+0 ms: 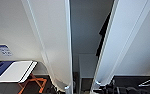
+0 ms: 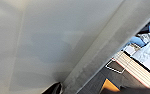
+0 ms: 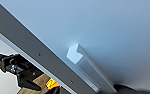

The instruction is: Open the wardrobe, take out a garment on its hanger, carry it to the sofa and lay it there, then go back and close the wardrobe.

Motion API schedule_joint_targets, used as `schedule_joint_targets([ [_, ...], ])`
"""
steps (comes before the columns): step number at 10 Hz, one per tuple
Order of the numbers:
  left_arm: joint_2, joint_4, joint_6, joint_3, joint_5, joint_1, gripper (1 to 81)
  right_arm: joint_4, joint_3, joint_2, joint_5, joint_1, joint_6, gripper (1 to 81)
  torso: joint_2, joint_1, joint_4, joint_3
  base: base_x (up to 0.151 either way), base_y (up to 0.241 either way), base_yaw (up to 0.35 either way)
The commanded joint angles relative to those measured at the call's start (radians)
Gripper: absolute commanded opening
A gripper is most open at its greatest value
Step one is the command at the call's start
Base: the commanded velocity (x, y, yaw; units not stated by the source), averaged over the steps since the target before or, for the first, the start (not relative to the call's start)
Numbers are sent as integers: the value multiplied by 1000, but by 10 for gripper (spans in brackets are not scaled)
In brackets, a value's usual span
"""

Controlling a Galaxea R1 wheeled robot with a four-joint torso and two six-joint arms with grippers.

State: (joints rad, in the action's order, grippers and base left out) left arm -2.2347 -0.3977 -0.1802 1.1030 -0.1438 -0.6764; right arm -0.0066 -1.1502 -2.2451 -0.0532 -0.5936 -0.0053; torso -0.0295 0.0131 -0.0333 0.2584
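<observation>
Wardrobe (image 1: pixel 53 37) doors are standing ajar, exposing the black garment (image 1: pixel 103 32) for taking; the handle (image 3: pixel 91 67) is sitting close beside the right gripper, grip state unreadable.

The wardrobe (image 1: pixel 56 37) stands partly open, its two tall white doors swung apart around a dark gap with a pale interior. The black garment (image 1: pixel 102 35) hangs inside, just behind the right door's edge, its hanger hidden
</observation>
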Motion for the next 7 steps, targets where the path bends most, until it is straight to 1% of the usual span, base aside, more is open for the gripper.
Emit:
schedule_joint_targets([
  [1, -25, 56, -19, -308, 6, 11, 811, 14, 100, 3, -182, 40, 33, 811, 0, 0, 0, 0, 0, 0, 0],
  [2, -7, 56, -19, -324, 6, 8, 811, 13, 104, 8, -182, 34, 33, 811, 0, 0, 0, 0, 0, 0, 0],
  [3, 12, 56, -18, -336, 7, 1, 811, 11, 110, 16, -182, 34, 33, 811, 0, 0, 0, -45, 0, 0, 0],
  [4, 16, 51, -19, -337, 7, -7, 811, 11, 116, 23, -182, 33, 33, 811, 0, 0, 0, -53, 0, 0, 0],
  [5, 16, 45, -18, -337, 7, -15, 811, 10, 121, 29, -182, 30, 33, 811, 0, 1, 0, -118, 0, 0, 0],
  [7, 18, 45, -19, -337, 7, -16, 811, 10, 124, 34, -182, 21, 31, 811, 0, 1, 0, -66, 0, 0, 0],
])
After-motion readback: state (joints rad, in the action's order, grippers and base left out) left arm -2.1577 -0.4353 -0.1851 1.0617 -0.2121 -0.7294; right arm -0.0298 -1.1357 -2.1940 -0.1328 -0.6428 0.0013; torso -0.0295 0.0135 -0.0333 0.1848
